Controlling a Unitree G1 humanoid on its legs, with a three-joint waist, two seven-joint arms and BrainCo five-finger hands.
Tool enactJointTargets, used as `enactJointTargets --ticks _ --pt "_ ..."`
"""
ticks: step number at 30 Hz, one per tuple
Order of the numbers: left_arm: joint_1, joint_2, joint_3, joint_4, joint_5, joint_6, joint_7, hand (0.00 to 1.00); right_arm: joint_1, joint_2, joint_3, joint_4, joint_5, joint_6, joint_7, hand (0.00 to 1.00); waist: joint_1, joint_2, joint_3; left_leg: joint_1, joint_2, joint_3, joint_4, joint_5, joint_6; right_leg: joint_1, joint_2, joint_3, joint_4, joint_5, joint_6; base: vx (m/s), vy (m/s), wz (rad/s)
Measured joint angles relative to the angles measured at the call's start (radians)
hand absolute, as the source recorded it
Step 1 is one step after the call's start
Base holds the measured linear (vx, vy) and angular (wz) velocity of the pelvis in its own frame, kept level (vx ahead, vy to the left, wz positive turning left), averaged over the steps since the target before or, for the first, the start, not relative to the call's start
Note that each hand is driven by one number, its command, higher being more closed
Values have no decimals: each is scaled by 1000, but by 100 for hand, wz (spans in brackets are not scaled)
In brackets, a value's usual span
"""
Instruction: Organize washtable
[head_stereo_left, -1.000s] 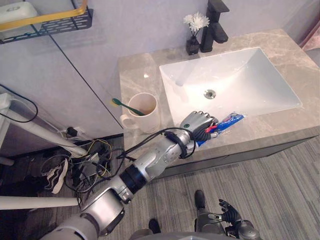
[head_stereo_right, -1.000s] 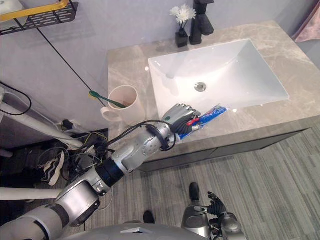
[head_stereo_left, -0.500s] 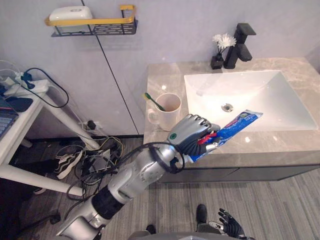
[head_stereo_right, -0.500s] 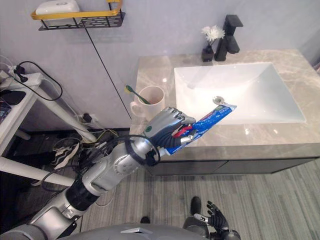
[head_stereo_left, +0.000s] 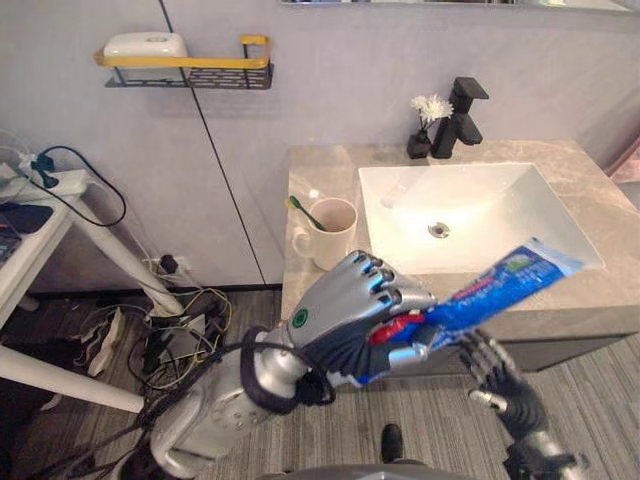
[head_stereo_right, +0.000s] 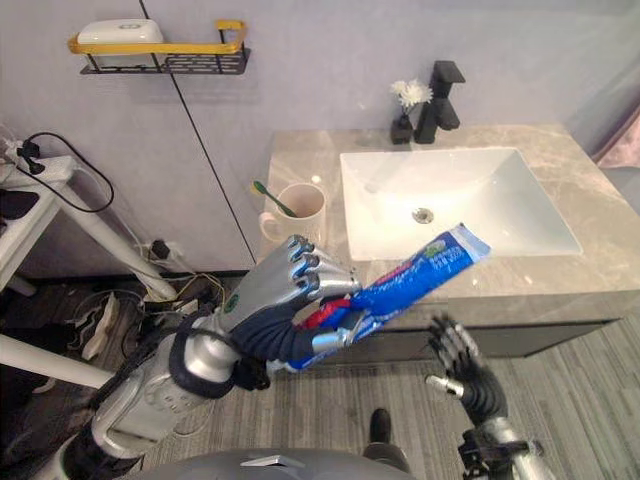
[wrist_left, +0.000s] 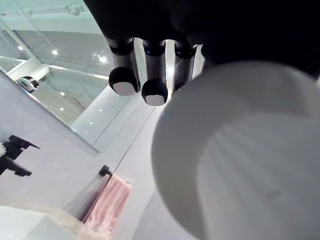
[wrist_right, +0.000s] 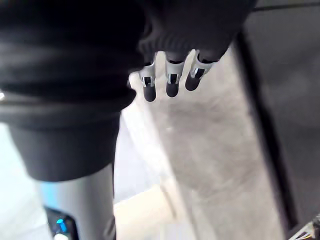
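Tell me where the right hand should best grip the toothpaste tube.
Probably the free flat end of the toothpaste tube, approached from below. The left hand is curled round the cap end, and the open right hand sits below the raised end.

Left of the sink (head_stereo_left: 470, 205) the mug (head_stereo_left: 333, 230) with a toothbrush (head_stereo_left: 303, 210) takes the narrow part of the table (head_stereo_left: 598, 178), and behind the sink stand a flower vase (head_stereo_left: 415, 146) and the black faucet (head_stereo_left: 462, 112). Right of the sink the table is bare; in front of the sink the left hand (head_stereo_left: 345, 320) holds a toothpaste tube (head_stereo_left: 505, 285) across.
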Motion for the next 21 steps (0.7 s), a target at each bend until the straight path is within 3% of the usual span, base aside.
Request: enactJointTargets --ticks 5,13,21 --pt "1 -2 12 -16 -1 -4 1 100 -138 7 19 -112 99 -7 -24 0 10 -17 -15 1 -2 -27 -1 0 0 17 -3 -24 0 -8 -3 22 -2 16" --pt "34 -60 105 25 10 1 49 100 -266 7 121 -181 200 -9 -64 0 32 -10 -29 1 -2 -76 0 0 0 50 -5 -72 0 -21 -7 14 -7 17" --pt "33 -137 147 185 116 61 119 100 -339 4 195 -189 284 -9 -93 0 46 -13 -35 0 -1 -89 -2 1 0 60 -4 -86 0 -28 -9 -2 -5 6"
